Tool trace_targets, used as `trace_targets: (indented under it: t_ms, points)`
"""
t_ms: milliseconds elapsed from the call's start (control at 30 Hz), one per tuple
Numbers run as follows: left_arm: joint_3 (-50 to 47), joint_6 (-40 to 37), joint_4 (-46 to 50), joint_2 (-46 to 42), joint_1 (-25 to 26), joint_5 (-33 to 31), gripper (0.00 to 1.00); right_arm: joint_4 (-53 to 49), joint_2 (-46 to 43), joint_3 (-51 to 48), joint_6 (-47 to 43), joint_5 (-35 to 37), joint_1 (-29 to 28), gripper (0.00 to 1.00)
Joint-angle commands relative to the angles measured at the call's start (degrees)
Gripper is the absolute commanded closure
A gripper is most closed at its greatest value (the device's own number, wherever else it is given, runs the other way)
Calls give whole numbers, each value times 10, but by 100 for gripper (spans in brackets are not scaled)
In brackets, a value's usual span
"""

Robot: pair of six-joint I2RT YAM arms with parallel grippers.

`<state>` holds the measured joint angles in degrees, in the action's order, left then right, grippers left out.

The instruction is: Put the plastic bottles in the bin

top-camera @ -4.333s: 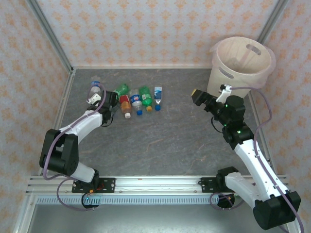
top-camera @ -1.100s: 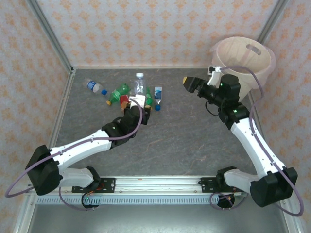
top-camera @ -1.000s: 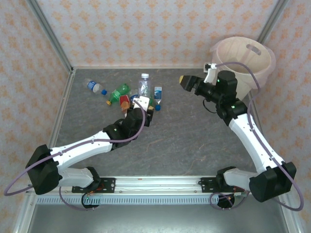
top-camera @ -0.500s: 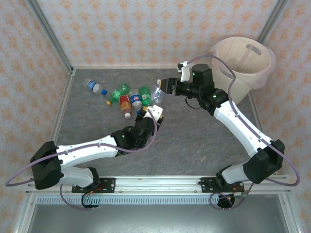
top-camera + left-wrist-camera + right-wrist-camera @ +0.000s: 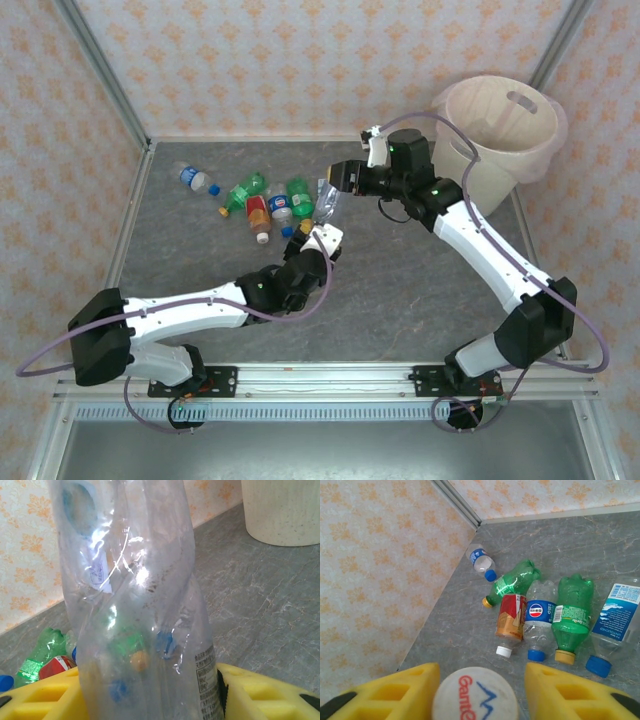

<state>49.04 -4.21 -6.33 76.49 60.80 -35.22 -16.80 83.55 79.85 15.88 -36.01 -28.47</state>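
Note:
My left gripper [image 5: 320, 238] is shut on a clear crushed plastic bottle [image 5: 326, 198] and holds it upright above the table; in the left wrist view that bottle [image 5: 140, 605] rises between the yellow fingers [image 5: 265, 695]. My right gripper [image 5: 337, 178] sits at the bottle's top end. The white cap [image 5: 475, 697] lies between the right gripper's [image 5: 479, 690] yellow fingers [image 5: 395, 692], with a slim gap on the right side. Several more plastic bottles lie in a row on the table: a green one [image 5: 572, 607], a blue-labelled one [image 5: 540, 612] and a red-labelled one [image 5: 511, 615]. The bin [image 5: 455, 175] stands at the back right.
Another blue-labelled bottle [image 5: 195, 178] lies apart at the far left. The bin's cream wall [image 5: 280, 510] rises to the right of the held bottle. Patterned walls close the table at the back and both sides. Grey table surface [image 5: 400, 290] lies bare in front of the arms.
My left arm carried the clear bottle rightward away from the row. My right arm swung left from the bin to meet it, and its jaws narrowed around the cap.

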Motion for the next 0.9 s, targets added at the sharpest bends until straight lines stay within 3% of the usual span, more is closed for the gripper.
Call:
trace_targets:
  t_ms: [0,233,433,867]
  points:
    - [11,-9,-17,7,6,-24,44,2,-6,23,-2,-2,-2,58]
    - [14,-8,-15,15,6,-38,38,15,-24,8,9,-2,-2,75]
    - [14,11,-10,0,6,-48,1,38,-52,-10,22,40,0,76]
    - [-18,82,-16,-154,5,-20,1,46,-93,27,63,172,130,79]
